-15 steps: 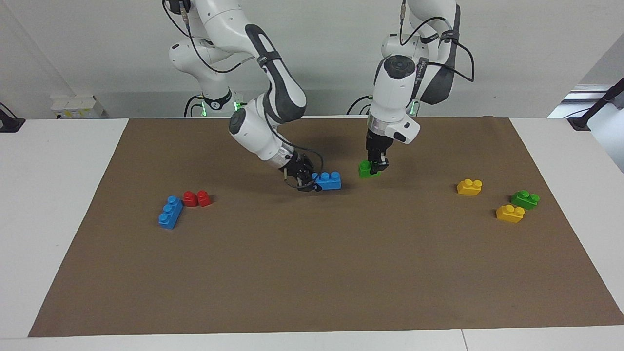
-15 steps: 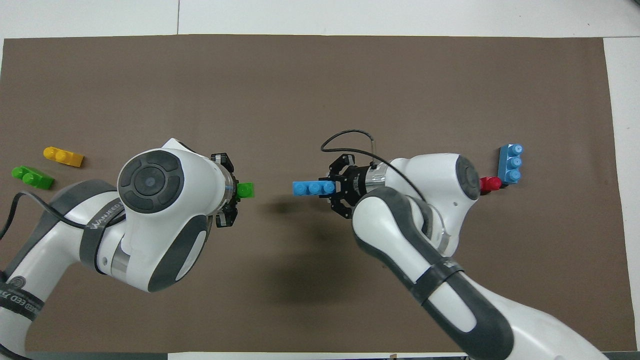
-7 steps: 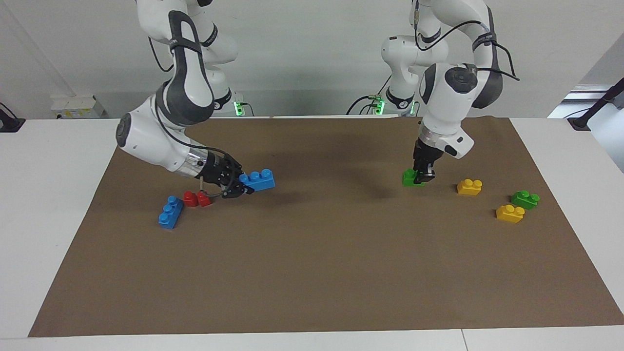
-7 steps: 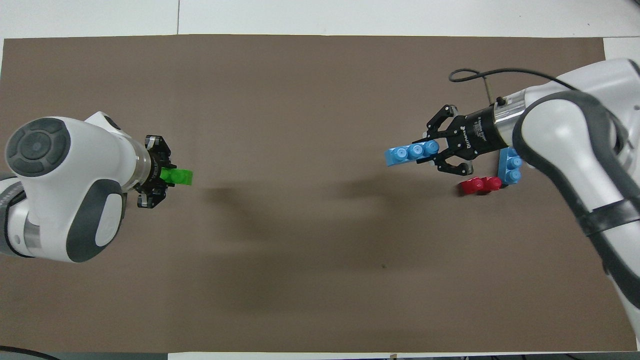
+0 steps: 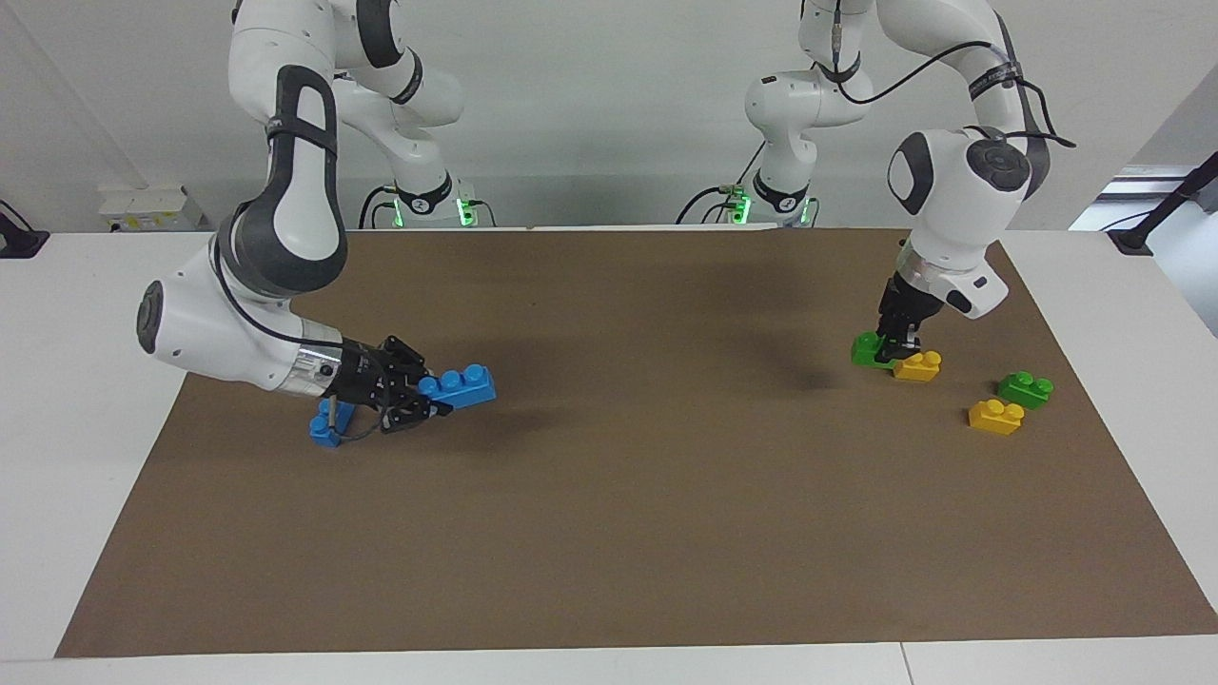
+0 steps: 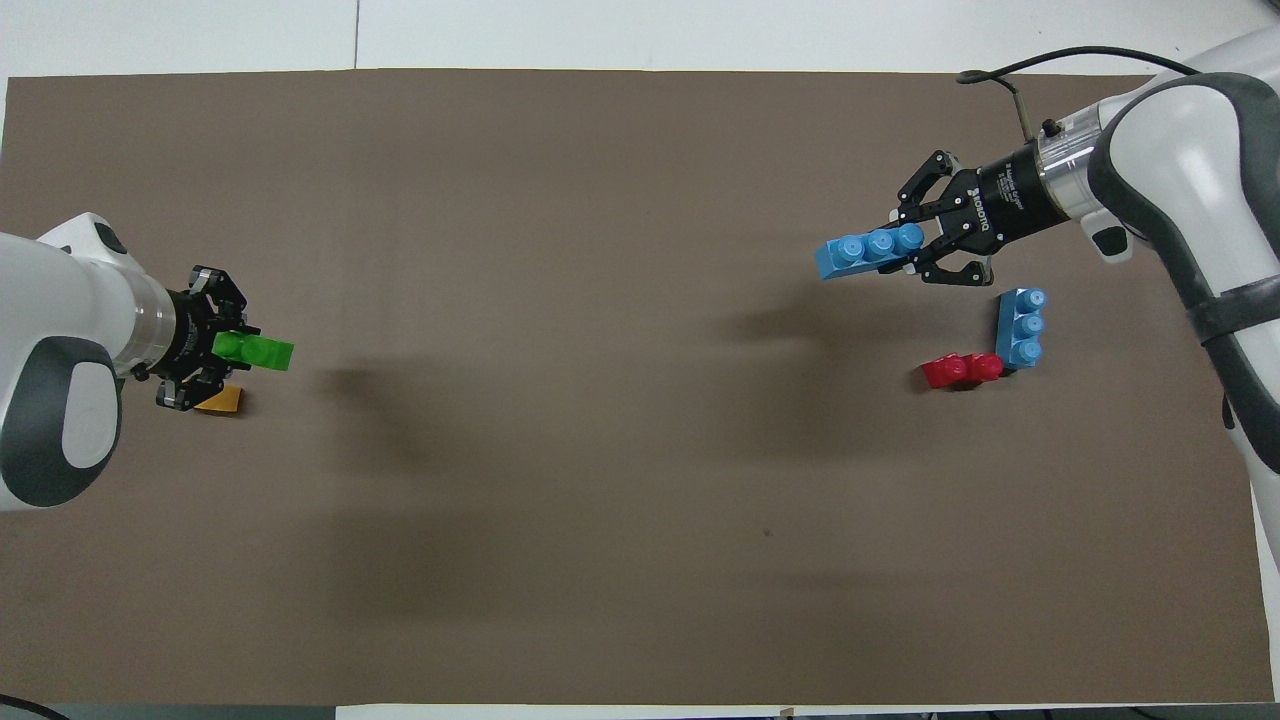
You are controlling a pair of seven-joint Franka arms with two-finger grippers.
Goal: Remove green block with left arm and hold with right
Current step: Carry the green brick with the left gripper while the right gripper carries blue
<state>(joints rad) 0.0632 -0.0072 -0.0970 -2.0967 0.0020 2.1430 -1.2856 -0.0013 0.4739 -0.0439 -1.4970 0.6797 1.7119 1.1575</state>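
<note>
Left gripper (image 5: 894, 344) clamps the green block (image 5: 868, 349) in the air above one of two yellow bricks (image 5: 917, 366), the other (image 5: 995, 417) beside one darker green brick (image 5: 1025, 389); right gripper (image 5: 423, 390) grips one blue brick (image 5: 461, 386) above a second blue brick (image 6: 1020, 328) and one red piece (image 6: 962, 370).

White lettering on the black body of the right gripper (image 6: 912, 256), overhead view: reads "ROBOTIQ", running crosswise around the body.

Black collar (image 5: 416, 203) at the foot of the right arm, facing view: white figure, probably a "2".

Matching collar (image 5: 782, 203) at the foot of the left arm: a white mark, too small to read.

No other text legible on bricks, mat or table.
</note>
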